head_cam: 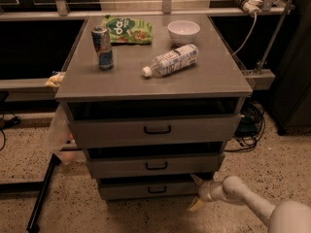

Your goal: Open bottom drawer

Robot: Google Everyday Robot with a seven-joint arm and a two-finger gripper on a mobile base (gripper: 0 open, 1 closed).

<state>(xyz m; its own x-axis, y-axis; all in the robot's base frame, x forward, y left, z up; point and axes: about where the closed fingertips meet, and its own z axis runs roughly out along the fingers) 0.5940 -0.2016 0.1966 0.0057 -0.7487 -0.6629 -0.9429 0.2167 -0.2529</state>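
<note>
Gripper [197, 193] sat beside the bottom drawer [146, 190]
Its fingers were spread at the drawer's right end; the drawer's inside lay in shadow.

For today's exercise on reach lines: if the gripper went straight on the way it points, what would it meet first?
Probably the right end of the bottom drawer; the gripper, low right, points left at it. Depth is unclear.
</note>
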